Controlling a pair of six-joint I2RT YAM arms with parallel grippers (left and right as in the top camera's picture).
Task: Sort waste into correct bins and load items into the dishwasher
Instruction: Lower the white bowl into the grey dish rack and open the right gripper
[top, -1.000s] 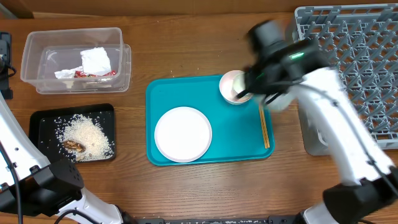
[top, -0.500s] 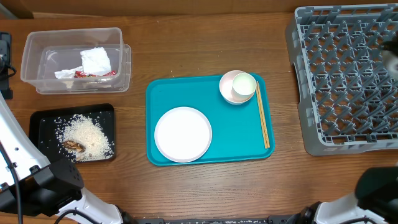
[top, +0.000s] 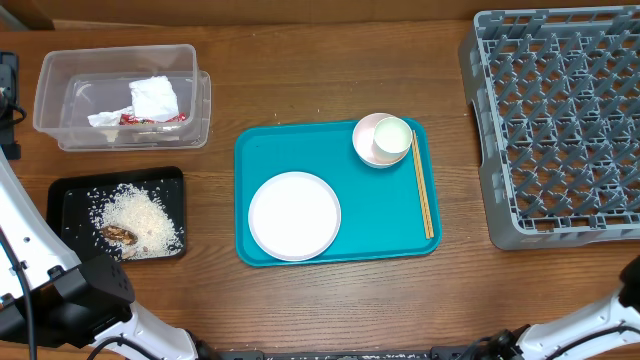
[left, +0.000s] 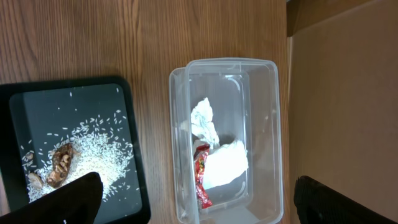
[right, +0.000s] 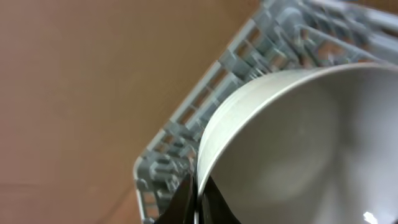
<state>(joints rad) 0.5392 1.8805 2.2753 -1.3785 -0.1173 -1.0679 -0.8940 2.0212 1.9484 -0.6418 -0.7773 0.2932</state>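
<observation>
Near grey lattice rack (right: 177, 138), smooth round bowl (right: 298, 137), seemingly gripped.

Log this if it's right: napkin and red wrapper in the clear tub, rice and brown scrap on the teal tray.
Not right. The overhead view shows the rice and brown scrap in the black tray, not on the teal tray. The napkin and red wrapper are in the clear tub, as stated.

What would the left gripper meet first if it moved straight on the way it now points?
Probably the clear tub, around the napkin and red wrapper inside; depth is unclear.
</observation>
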